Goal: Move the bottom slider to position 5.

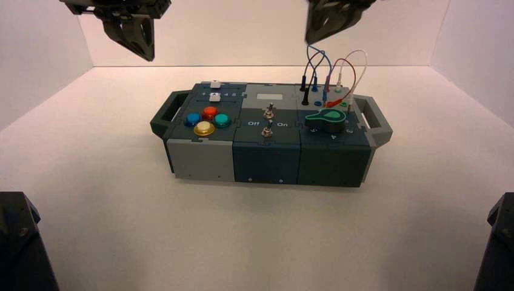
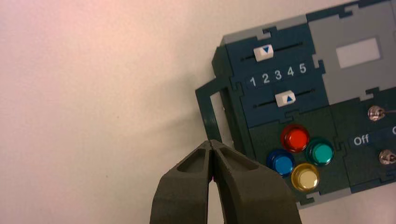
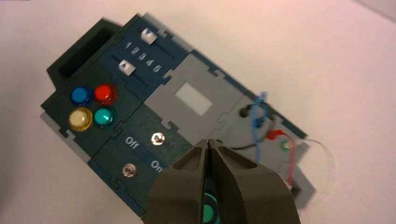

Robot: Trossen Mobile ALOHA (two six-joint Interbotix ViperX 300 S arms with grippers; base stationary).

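Note:
The bottom slider (image 2: 286,99) is a small white knob with a blue arrow, on the track just below the numerals 1 to 5. It stands under about the 3. The numeral 5 (image 2: 302,68) is at the row's end, toward the grey panel. The slider also shows in the high view (image 1: 214,97) and in the right wrist view (image 3: 126,67). My left gripper (image 2: 212,142) is shut and empty, high in the air beside the box's left handle (image 2: 208,112). My right gripper (image 3: 208,141) is shut and empty, high above the green knob (image 1: 326,117).
The twin white slider (image 2: 265,51) sits on the far track. Red (image 2: 295,137), blue, teal and yellow buttons lie in front of the sliders. Two toggle switches (image 1: 267,112) marked Off and On stand mid-box. Plugged wires (image 1: 327,73) rise at the back right.

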